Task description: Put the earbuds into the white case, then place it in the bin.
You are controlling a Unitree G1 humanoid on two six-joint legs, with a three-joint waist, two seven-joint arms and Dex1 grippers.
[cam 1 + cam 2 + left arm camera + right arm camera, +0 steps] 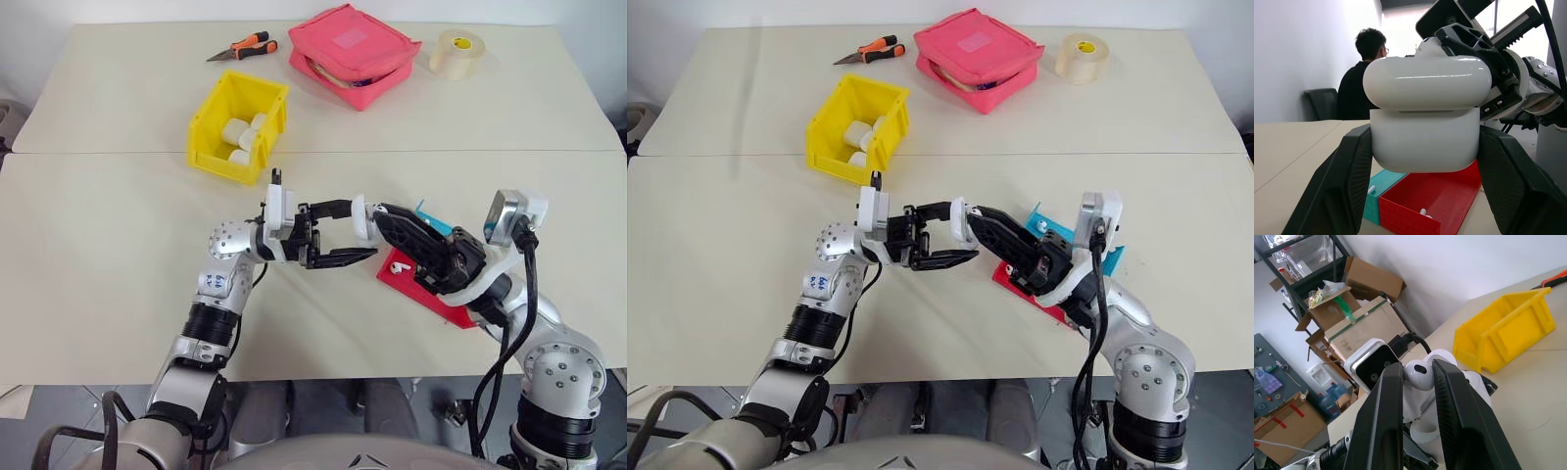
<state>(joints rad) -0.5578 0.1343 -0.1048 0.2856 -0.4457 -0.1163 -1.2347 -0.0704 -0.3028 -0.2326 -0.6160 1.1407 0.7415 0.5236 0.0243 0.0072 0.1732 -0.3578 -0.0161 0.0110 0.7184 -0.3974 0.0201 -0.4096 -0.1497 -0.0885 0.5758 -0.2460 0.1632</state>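
The left gripper [336,234] clamped the white case [1425,117], lid apparently raised, above the table's [118,284] near middle, while the right gripper [1419,382] pinched an earbud [1419,373] against it, another earbud [399,265] lay in the red tray [431,294], and the yellow bin [238,127] stood farther left.

The bin [238,127] sits left of centre on the table [98,255], holding small white cases. Beyond it lie pliers [243,47]; right of those, the pouch [354,54], then the tape roll [458,53] — all along the far side. Near right lies the tray [431,294], one earbud [399,265] in it. Above its left end, the white case [360,219] hangs between both grippers.
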